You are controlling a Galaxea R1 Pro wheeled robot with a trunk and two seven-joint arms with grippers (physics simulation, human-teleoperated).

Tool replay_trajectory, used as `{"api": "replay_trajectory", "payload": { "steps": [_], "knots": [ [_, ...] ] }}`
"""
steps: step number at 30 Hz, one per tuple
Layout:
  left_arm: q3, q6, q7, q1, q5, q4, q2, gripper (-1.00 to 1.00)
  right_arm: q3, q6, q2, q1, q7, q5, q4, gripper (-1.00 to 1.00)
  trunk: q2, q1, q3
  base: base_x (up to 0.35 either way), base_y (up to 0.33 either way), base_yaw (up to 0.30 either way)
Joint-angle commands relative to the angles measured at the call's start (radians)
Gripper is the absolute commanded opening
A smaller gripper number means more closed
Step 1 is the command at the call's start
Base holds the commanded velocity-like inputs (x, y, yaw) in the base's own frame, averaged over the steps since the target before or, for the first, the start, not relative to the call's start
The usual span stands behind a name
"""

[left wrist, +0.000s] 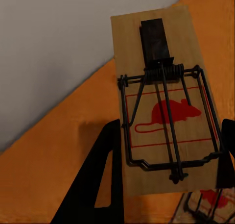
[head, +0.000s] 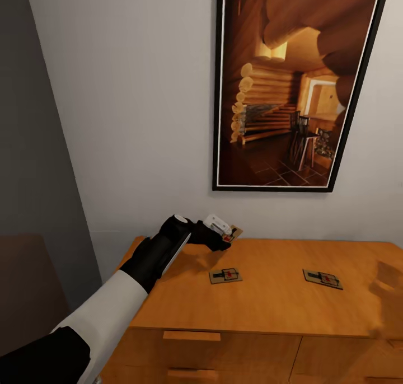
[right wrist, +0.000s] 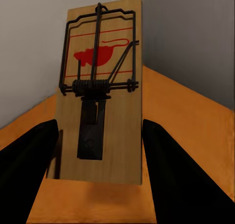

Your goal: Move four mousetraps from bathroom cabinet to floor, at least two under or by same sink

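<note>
Left hand (head: 226, 235), arm outstretched above the cabinet (head: 280, 305), pinches a mousetrap (head: 232, 234); right hand (right wrist: 100, 150) pinches another (right wrist: 100, 91).

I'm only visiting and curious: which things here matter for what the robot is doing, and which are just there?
Part of the job: left-held mousetrap in the left gripper; right-held mousetrap in the right gripper; middle mousetrap and right-side mousetrap lying on the cabinet.
Just there: framed picture, wall.
</note>
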Motion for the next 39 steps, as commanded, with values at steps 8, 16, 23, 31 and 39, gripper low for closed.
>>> {"api": "replay_trajectory", "payload": {
  "steps": [8,16,23,31,39],
  "knots": [
    [0.001,0.028,-0.005,-0.001,-0.01,0.0,0.0,-1.0,0.001,0.003,0.0,-0.001,-0.009,-0.011,-0.002,-1.0,-0.001,-0.001,-0.001,-0.336,0.0,0.0],
    [0.002,0.03,-0.005,-0.001,-0.011,0.001,0.001,-1.0,0.014,0.003,0.0,-0.001,-0.009,-0.012,-0.004,-1.0,-0.001,-0.001,-0.001,-0.344,0.0,0.0],
    [0.004,0.029,-0.002,-0.001,-0.009,0.003,0.002,-1.0,0.185,0.003,0.022,0.003,-0.013,-0.013,-0.01,-1.0,-0.001,-0.001,-0.001,-0.25,0.0,0.0],
    [0.007,0.029,-0.001,-0.001,-0.004,0.003,0.003,-1.0,0.423,0.003,0.221,0.004,-0.049,-0.01,-0.014,-1.0,-0.001,-0.001,-0.001,-0.026,0.0,0.0],
    [0.086,0.03,0.0,-0.001,0.01,0.004,0.006,-1.0,0.557,0.003,0.325,0.005,-0.081,-0.003,-0.014,-1.0,-0.001,-0.001,-0.001,-0.001,0.0,0.0]
  ]
}}
